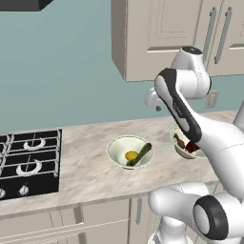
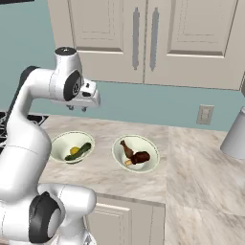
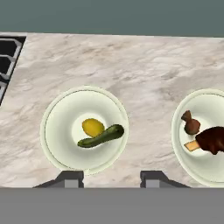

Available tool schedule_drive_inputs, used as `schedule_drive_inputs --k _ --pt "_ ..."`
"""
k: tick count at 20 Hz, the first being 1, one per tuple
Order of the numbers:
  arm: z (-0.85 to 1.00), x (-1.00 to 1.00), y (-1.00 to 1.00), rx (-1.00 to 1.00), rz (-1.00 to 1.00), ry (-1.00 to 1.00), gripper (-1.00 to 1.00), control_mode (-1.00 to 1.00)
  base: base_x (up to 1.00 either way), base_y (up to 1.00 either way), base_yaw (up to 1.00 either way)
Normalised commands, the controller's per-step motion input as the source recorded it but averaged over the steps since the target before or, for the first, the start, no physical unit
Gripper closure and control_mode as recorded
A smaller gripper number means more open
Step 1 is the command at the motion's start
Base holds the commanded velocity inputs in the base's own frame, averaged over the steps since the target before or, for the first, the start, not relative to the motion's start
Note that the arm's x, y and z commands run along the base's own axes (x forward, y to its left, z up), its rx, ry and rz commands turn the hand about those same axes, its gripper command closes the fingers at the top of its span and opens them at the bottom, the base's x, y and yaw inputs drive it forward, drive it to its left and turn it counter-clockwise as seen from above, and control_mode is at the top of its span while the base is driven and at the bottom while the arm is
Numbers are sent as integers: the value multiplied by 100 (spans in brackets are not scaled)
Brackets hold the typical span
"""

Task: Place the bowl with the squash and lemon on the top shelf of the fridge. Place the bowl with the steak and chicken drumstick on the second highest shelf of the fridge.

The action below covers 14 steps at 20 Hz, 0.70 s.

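Cream bowl (image 3: 57,131) holds squash (image 3: 100,136) and, apparently, a lemon (image 3: 92,127).

Two bowls (image 3: 85,131) (image 3: 203,135) sit on the worktop (image 3: 144,70): one lemon (image 3: 92,127), one squash (image 3: 101,136), one steak (image 3: 212,140), one drumstick (image 3: 191,126).

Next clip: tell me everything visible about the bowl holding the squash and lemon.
The bowl with the squash and lemon is round, cream-white and glossy like ceramic, with a pale greenish rim. It sits upright on the marbled counter, between the stove and the other bowl with the meat, touching neither. Inside, the yellow lemon lies against the dark green squash, which leans toward the rim. The tool hovers above, not touching.
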Motion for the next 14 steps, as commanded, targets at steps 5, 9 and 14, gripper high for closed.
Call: schedule_drive_inputs --k 5,9,14 --pt "-22 -18 33 -9 8 2 -100 -100 0 0 0" --pt "-84 -28 99 -16 21 0 -100 -100 0 0 0" --pt "-89 -12 98 -21 23 36 -100 -100 0 0 0"
